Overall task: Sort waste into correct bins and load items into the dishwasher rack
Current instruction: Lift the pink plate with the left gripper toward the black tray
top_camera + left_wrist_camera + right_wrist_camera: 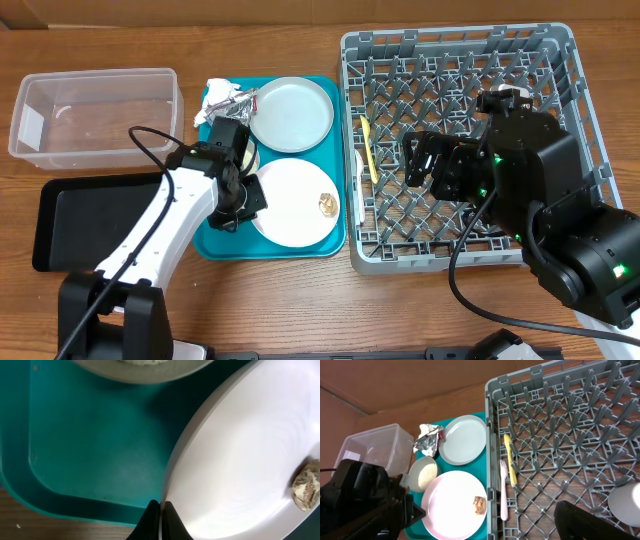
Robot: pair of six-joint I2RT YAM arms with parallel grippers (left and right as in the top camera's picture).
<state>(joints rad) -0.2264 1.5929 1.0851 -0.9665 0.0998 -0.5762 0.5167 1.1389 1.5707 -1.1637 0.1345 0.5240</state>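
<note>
My left gripper (240,207) is shut on the left rim of the whitish-pink plate (292,205), which is held above the teal tray; the wrist view shows both fingers (160,512) pinching the rim (240,460). A brown morsel (327,204) lies on that plate. The pale grey plate (292,113) lies behind it. The small bowl with rice (422,474) is partly under my left arm. The foil wrapper (238,100) and white napkin (216,92) lie at the tray's back left. My right gripper (428,165) is open and empty over the dishwasher rack (560,60). A yellow utensil (370,148), a white fork (360,185) and a white cup (627,504) lie in the rack.
The clear tub (95,115) stands at the back left, with the black tray (90,225) in front of it. The teal tray (215,245) sits between the bins and the rack. My left arm's cable loops over the black tray.
</note>
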